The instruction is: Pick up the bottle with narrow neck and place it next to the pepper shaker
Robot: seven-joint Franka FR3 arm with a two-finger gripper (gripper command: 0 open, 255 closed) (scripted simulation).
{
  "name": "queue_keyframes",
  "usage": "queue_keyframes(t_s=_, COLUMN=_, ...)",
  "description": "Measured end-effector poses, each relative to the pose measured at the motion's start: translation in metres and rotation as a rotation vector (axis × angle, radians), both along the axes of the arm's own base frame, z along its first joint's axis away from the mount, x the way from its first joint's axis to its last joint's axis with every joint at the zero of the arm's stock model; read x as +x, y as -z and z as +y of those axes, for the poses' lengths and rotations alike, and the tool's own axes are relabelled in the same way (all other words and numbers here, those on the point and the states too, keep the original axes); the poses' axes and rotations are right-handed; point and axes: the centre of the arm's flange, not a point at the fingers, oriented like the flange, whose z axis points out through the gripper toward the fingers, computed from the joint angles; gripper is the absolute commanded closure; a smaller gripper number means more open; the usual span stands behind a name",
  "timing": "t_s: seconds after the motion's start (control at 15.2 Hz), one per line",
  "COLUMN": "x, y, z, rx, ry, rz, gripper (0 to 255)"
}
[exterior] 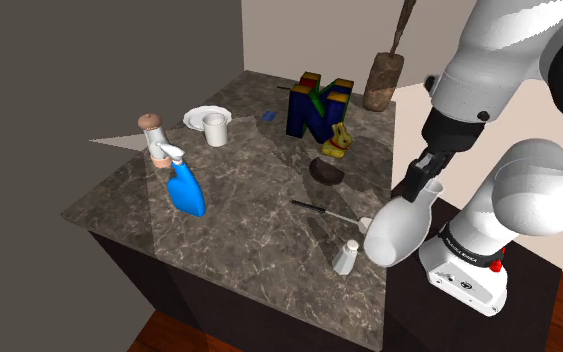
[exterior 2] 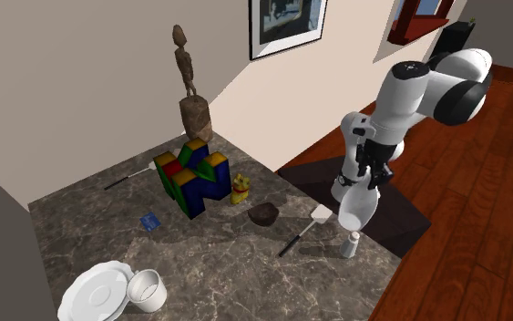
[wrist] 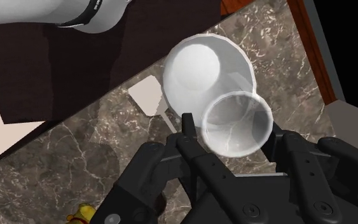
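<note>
White narrow-necked bottle (exterior: 401, 228) in pinch of black tool (exterior: 426, 184), near small shaker (exterior: 346, 257).

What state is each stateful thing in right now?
gripper, shut on the bottle's neck.
bottle, held, tilted, mouth toward the gripper.
small white shaker, upright, beside the bottle.
brown-capped shaker, upright.
blue spray bottle, standing.
white cup, upright, mouth up.
spatula, lying flat.
</note>
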Motion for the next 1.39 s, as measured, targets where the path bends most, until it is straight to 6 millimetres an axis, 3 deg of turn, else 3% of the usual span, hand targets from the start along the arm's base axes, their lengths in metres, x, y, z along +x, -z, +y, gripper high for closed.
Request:
queue_keyframes(t_s=0.4, x=0.000, y=0.034, z=0.001, rx=0.000, ry=0.000, rz=0.000, gripper=255)
queue_keyframes(t_s=0.86, x=0.000, y=0.040, z=0.000, rx=0.000, ry=0.000, rz=0.000, gripper=255)
queue_keyframes(t_s=0.92, x=0.000, y=0.040, z=0.000, rx=0.000, ry=0.000, rz=0.000, gripper=0)
queue_keyframes(t_s=1.39, x=0.000, y=0.033, z=0.001, rx=0.001, ry=0.000, rz=-0.001, gripper=0)
